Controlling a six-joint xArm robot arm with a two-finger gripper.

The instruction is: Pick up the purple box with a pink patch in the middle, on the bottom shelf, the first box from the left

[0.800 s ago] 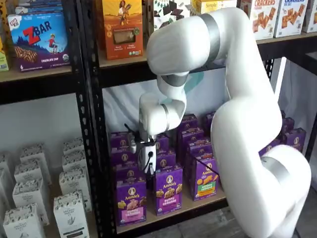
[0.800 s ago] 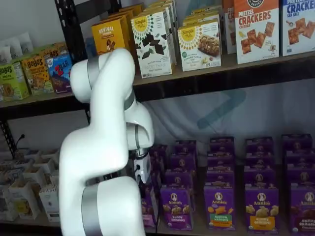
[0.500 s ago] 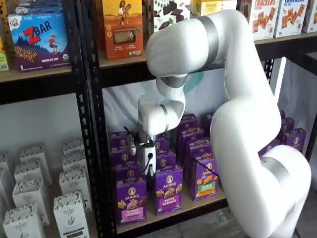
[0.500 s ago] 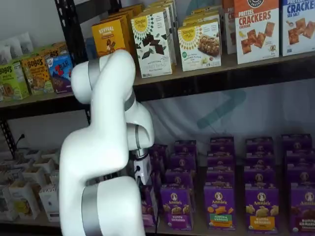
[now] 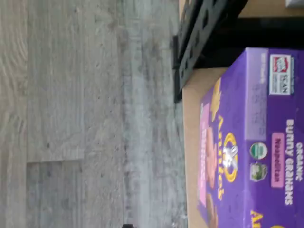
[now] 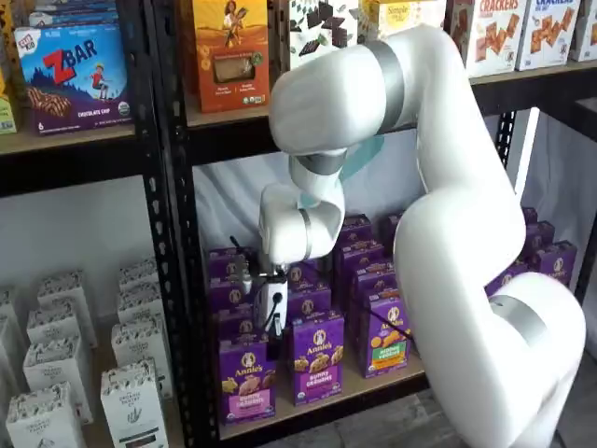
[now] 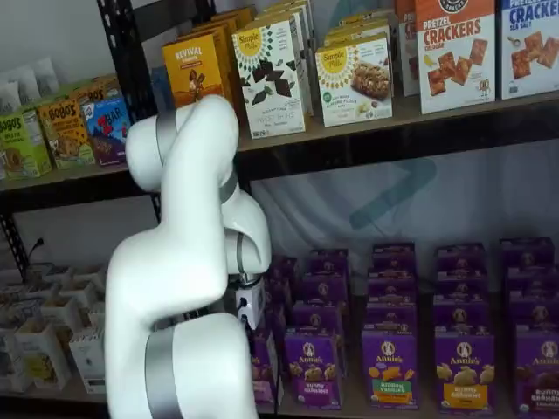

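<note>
Approach step: I have the tool [image 6: 271, 322] just above the purple box [image 6: 247, 378] at the shelf's [image 6: 322, 399] front left. Finger gap: can't tell. Next: descend squarely, then close.

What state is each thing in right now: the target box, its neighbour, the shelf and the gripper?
purple box: upright at the front of the bottom shelf, not gripped.
violet-band box: upright right beside it, untouched.
bottom shelf: stocked with rows of purple cartons.
gripper: above the purple box's row, not holding anything; whether its fingers are open cannot be told.
</note>
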